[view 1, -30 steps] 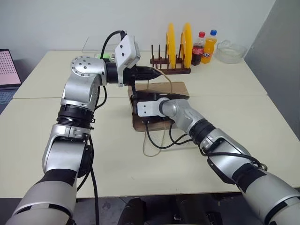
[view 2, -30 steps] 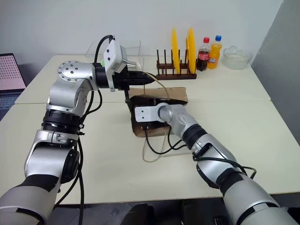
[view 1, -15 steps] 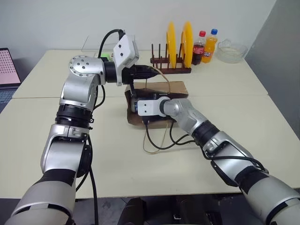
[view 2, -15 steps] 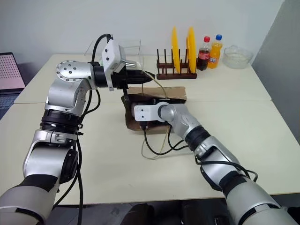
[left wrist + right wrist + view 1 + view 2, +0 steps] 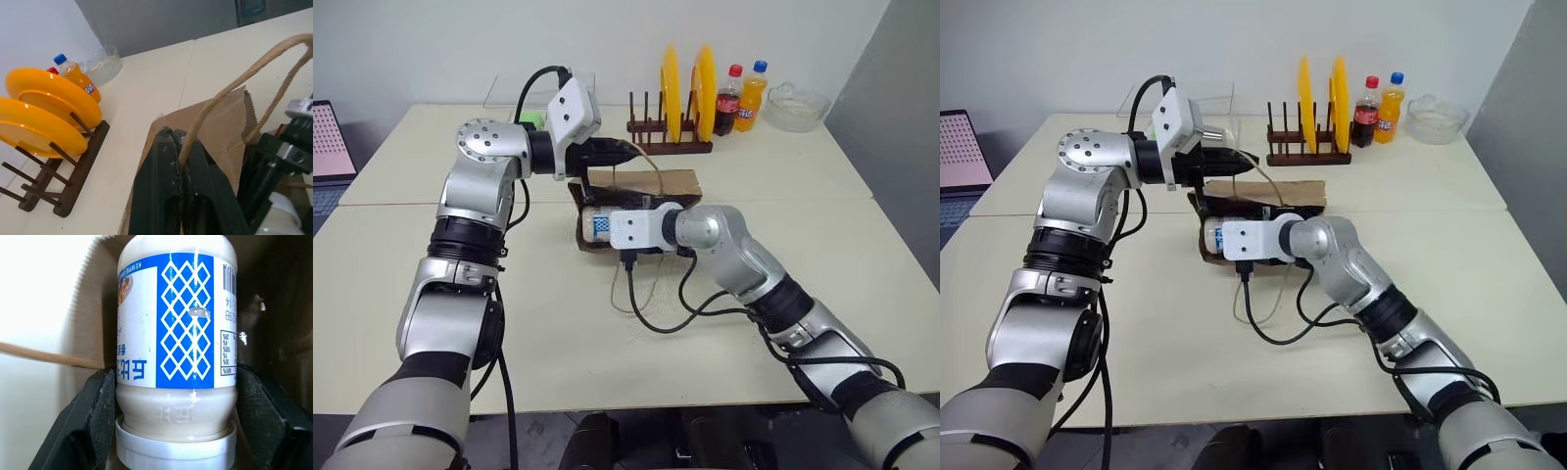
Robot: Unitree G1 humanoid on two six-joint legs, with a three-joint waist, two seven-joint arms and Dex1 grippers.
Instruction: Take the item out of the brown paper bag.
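Both right gripper (image 5: 176, 431) fingers clamp the bottle (image 5: 173, 333) at the brown paper bag's (image 5: 651, 182) mouth.

"KEWPIE" on white bottle (image 5: 175, 352), blue lattice label

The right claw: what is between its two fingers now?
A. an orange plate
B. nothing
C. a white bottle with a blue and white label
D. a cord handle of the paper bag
C: in the right wrist view the right claw has its black fingers pressed on both sides of a white bottle with a blue diamond label, at the mouth of the brown paper bag.
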